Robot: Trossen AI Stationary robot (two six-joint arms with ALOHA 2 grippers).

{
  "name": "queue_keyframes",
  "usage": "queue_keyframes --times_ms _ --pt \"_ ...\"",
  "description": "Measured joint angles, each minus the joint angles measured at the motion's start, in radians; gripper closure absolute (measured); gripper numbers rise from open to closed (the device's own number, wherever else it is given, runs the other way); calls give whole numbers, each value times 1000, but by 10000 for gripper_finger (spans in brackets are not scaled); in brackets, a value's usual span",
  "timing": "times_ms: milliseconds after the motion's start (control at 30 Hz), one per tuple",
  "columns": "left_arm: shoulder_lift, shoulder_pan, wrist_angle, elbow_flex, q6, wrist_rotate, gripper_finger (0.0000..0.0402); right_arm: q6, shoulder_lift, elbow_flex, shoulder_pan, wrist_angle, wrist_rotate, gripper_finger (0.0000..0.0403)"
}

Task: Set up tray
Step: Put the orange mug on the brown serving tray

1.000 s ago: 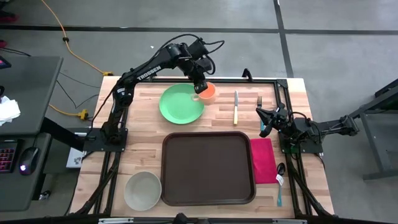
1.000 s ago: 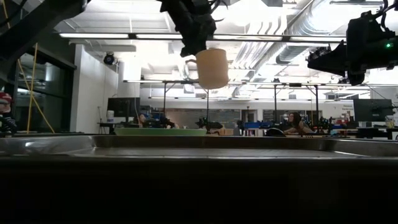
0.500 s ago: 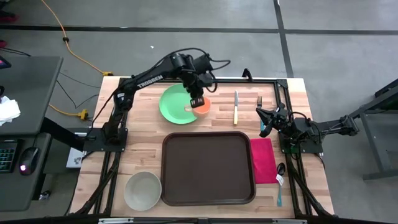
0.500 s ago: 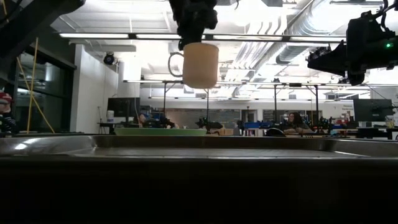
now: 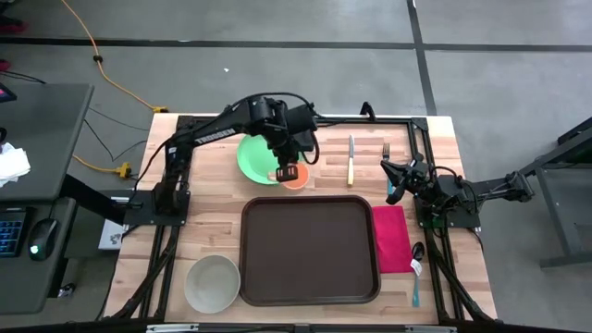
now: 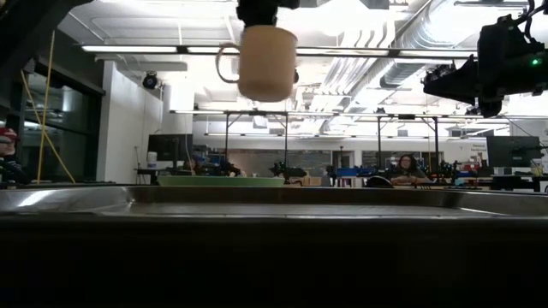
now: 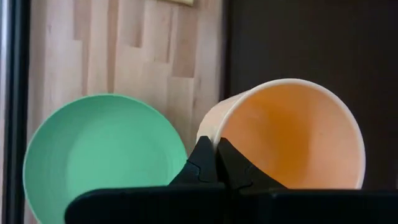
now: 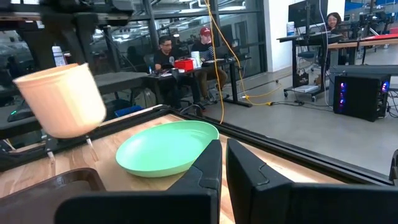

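Your tray [image 5: 310,250] lies flat on the wooden table [image 5: 213,231], in the middle of its near half, with nothing on it. Just beside its right edge you have a magenta napkin [image 5: 390,238], and a pale green bowl [image 5: 212,282] sits off its near left corner. Beyond its far edge, your left gripper [image 5: 286,173] is pinched on the rim of an orange-lined mug [image 5: 293,177], holding it in the air beside the green plate [image 5: 257,157]; in the low view the mug [image 6: 266,62] hangs well above the table. A knife [image 5: 351,160] and a fork [image 5: 386,154] lie to the right of the plate. Your right gripper [image 5: 392,179] waits by the fork, fingers pressed together, holding nothing.
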Motion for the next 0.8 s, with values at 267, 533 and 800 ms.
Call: queue_keyframes --times_ms 267,533,800 --pt "-46 -57 -39 0 -29 -45 390 0 0 0 0 0 0 402" --pt "-75 -93 -53 0 -55 -53 390 0 0 0 0 0 -1 402" --pt "-91 -112 -54 0 -55 -67 390 0 0 0 0 0 -1 402"
